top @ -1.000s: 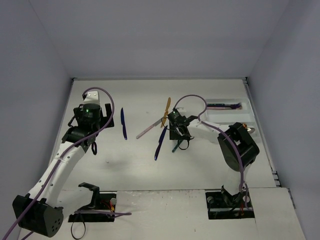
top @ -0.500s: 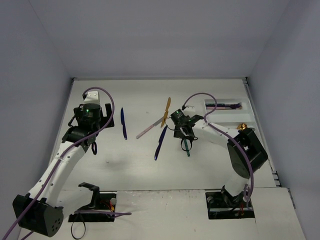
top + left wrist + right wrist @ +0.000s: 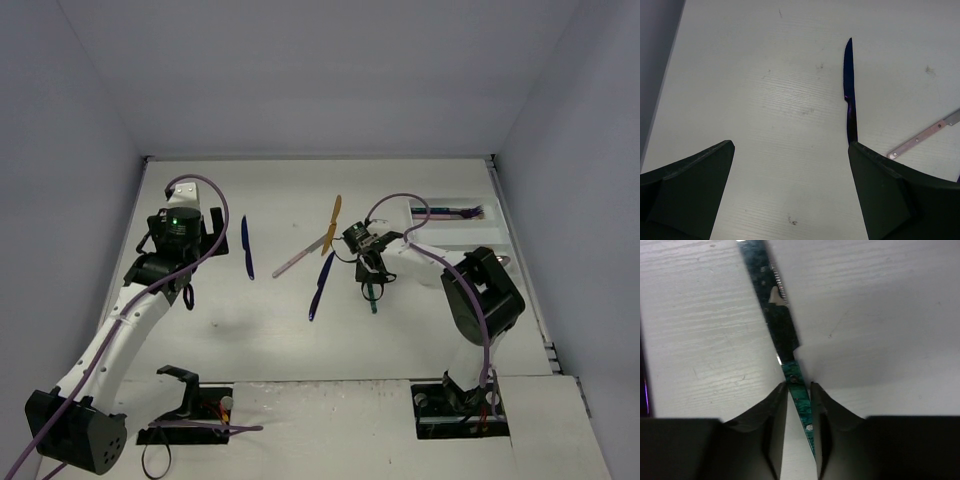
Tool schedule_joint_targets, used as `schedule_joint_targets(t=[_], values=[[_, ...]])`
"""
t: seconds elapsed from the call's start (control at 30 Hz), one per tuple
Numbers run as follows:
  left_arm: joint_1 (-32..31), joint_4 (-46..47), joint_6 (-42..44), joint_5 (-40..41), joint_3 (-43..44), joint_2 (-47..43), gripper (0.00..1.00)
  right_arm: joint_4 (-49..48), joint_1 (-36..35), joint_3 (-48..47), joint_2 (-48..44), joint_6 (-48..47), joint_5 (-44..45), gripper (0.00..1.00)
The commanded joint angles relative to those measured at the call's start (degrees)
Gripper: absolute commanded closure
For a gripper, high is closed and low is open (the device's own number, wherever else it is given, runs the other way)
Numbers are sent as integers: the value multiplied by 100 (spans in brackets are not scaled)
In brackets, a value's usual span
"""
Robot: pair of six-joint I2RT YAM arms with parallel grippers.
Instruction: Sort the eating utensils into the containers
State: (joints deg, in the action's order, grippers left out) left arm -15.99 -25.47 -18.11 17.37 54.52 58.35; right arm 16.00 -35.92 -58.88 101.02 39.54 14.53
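Teal knife [image 3: 781, 335], serrated along one edge, sits pinched by its handle between the closed fingers of the right tool [image 3: 799, 386], blade running away from the wrist. In the top view it lies just under that tool [image 3: 368, 272], near mid-surface, long axis roughly near-to-far with the free end toward the arm bases.

The white tray [image 3: 455, 228] lies to the right of the knife and a little farther back. Its compartments run left-to-right, so the knife looks about a quarter turn off from them; that turn, plus a short carry rightward, is likely what the placing calls for. The far compartment already holds dark utensils [image 3: 452, 211]. The tray is close to the surface's right edge, leaving little room beyond it, and the right arm's own elbow crowds its near side.

Loose on the surface [image 3: 250, 330], left of the held knife, are a gold utensil [image 3: 333, 222], a pale pink knife [image 3: 298, 258] and a dark blue utensil [image 3: 320, 285]. Farther left, a dark blue knife [image 3: 849, 90] lies before the left tool [image 3: 791, 145], whose fingers stand wide apart, holding nothing.
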Motion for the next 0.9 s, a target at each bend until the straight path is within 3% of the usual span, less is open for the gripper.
schedule_joint_targets(t=[0.0,0.1,0.3,0.53,0.87], values=[[43,227,-39,9,111,-64,3,81,37,-110,348,-212,-309,89],[43,222,-35,12,111,-66,3,20,27,-259,455,-317,-414,100],[43,227,-35,0,108,-48,3,8,-16,-881,138,-336,52,100],[43,210,-35,31,111,-52,3,-46,455,-1449,-685,193,898,100],[43,210,-35,30,111,-79,3,-333,2992,-765,-1455,1705,542,100]])
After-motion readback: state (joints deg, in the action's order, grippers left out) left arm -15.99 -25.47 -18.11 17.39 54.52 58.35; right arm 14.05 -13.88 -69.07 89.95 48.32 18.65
